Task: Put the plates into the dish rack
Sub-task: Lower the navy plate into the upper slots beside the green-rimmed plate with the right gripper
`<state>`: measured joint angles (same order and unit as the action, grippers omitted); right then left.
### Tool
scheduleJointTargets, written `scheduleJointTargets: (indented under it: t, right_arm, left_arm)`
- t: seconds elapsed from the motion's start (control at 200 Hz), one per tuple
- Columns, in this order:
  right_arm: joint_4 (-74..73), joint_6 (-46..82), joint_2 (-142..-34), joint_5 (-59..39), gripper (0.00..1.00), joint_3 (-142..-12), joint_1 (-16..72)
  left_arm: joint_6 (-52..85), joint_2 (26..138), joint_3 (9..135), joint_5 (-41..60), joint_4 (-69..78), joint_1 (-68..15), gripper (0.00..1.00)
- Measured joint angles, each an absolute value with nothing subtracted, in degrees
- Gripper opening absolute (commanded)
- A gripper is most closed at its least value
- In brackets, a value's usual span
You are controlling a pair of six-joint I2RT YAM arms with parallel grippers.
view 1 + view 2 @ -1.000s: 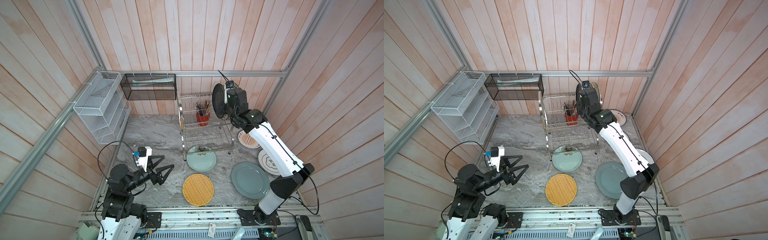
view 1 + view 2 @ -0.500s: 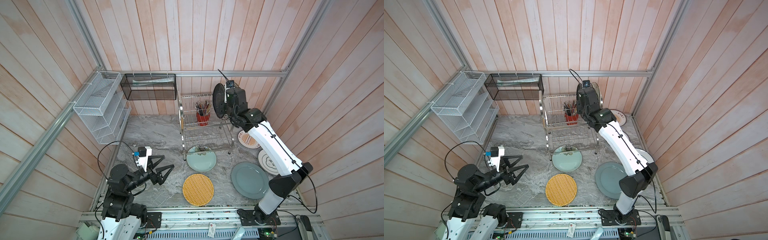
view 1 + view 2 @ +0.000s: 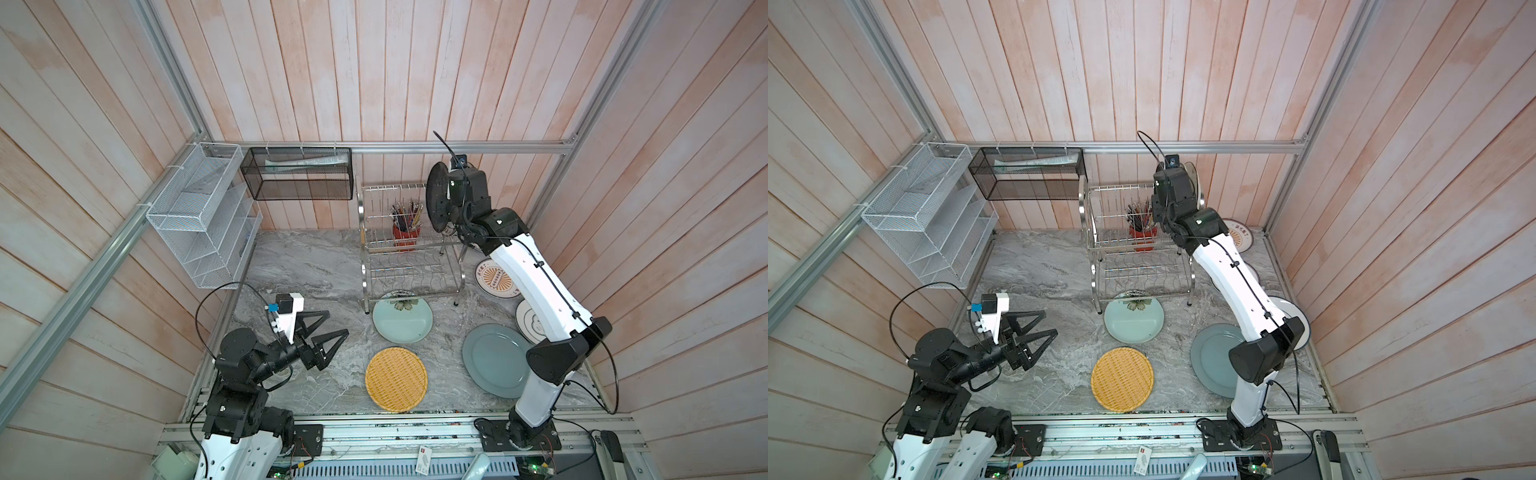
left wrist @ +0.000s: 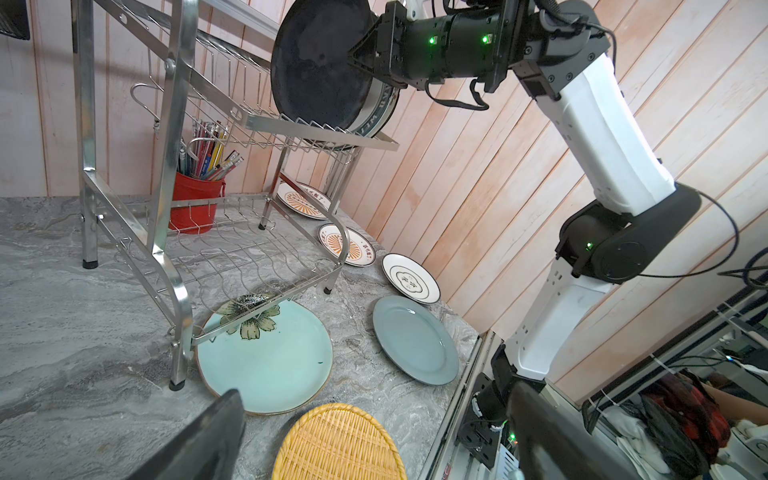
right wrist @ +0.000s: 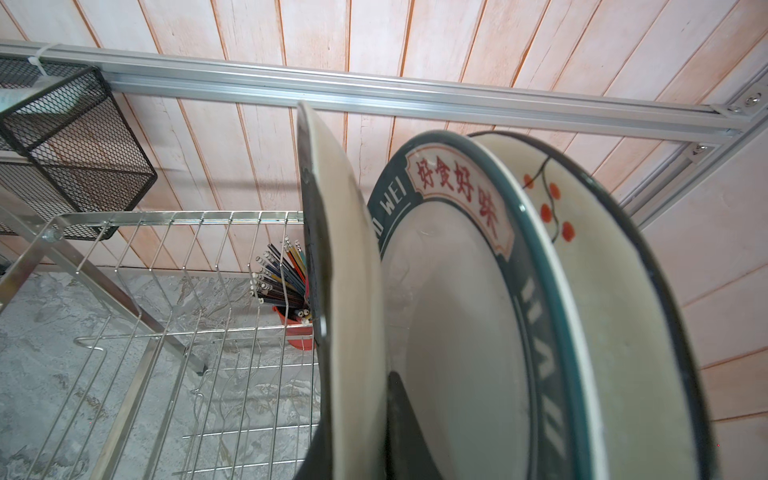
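The dish rack point(image 3: 409, 272) is made of shiny steel wire and has two levels. It stands on a grey marble table point(image 3: 299, 266). A red cup point(image 3: 406, 235) full of thin sticks sits in the rack.

The right gripper point(image 4: 359, 52) is clamped on the rim of a black plate point(image 3: 436, 199) and holds it upright, on its edge, over the upper level, at the end of the rack nearest the right arm. The face of the plate is dark and round with a few dull marks. In the right wrist view its back side is cream. Its lower edge reaches down to the upper wires, but I cannot tell if it already rests on them.

Just behind it, two more plates stand upright in the same level. They are a green-rimmed plate point(image 5: 457, 291) with red characters and a berry plate point(image 5: 602, 291), cream with red dots.

The other plates lie flat on the table. A mint plate point(image 3: 402, 328) with a flower is half under the front of the rack. In front of it is a yellow woven plate point(image 3: 396, 379). Beside the rack on the right arm's side lie a sunburst plate point(image 4: 303, 202), a second sunburst plate point(image 4: 348, 246), an emblem plate point(image 4: 410, 277) and a grey-blue plate point(image 3: 494, 359).

The left gripper point(image 3: 338, 322) hangs well apart from the rack with its fingers wide apart and holds nothing.
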<state>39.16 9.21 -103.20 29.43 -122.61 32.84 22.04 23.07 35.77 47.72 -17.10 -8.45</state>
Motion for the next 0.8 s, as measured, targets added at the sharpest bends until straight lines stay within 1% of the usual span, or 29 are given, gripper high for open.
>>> scheduleJointTargets:
  t: [0.32,0.8]
  right_arm:
    - [35.29,10.46,-99.98,32.23,0.0,-117.08,32.86]
    - [33.93,11.79,-99.63,33.32,0.0,-116.99,32.86]
  left_arm:
    - [22.04,23.09,35.77,47.7,-17.08,-8.67,1.0]
    - [22.06,23.09,35.75,47.68,-17.1,-8.71,1.0]
